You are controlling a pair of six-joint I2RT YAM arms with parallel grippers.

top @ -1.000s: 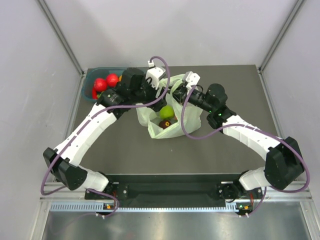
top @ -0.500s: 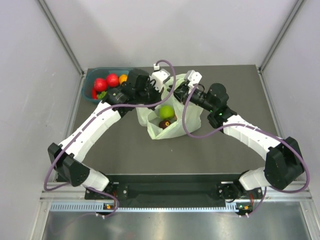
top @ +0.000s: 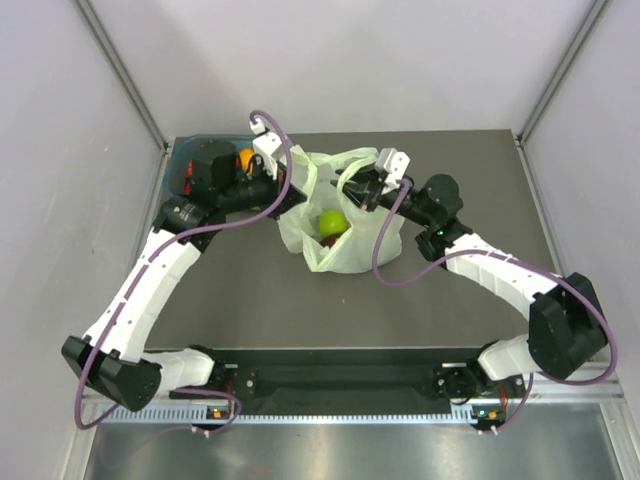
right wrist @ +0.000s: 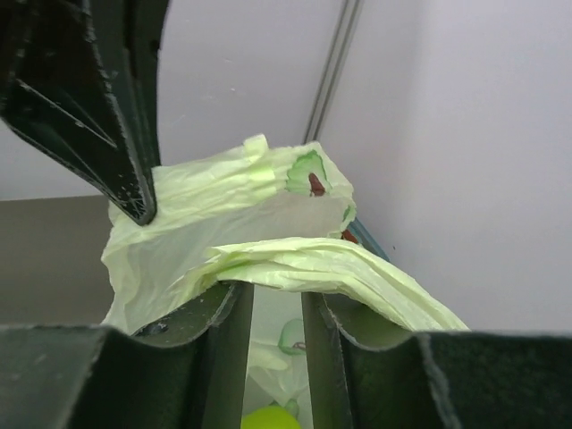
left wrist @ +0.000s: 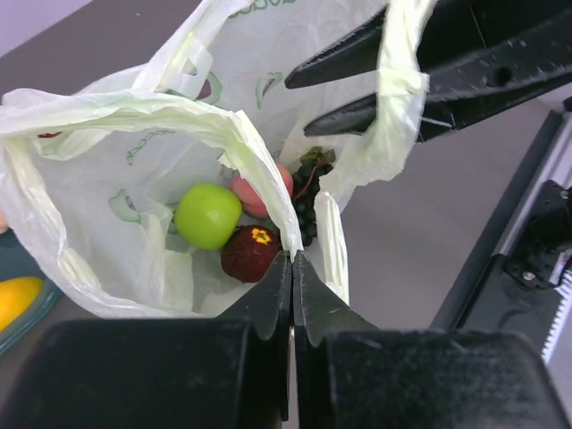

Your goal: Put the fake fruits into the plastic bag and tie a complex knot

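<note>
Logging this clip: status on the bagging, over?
Left gripper shut on bag rim. Right gripper open, handle draped over it. Some fruit bagged, no knot. Nothing blocking.

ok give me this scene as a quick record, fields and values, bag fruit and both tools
bag: plastic bag, mouth held open
inside bag: green apple, pink peach, dark red fruit, dark grapes
left tool: shut on the bag's rim
right tool: jaws slightly apart, handle strip lying across its fingers
tub: teal tub back left of the bag, orange fruit showing in it
knot: none yet
</note>
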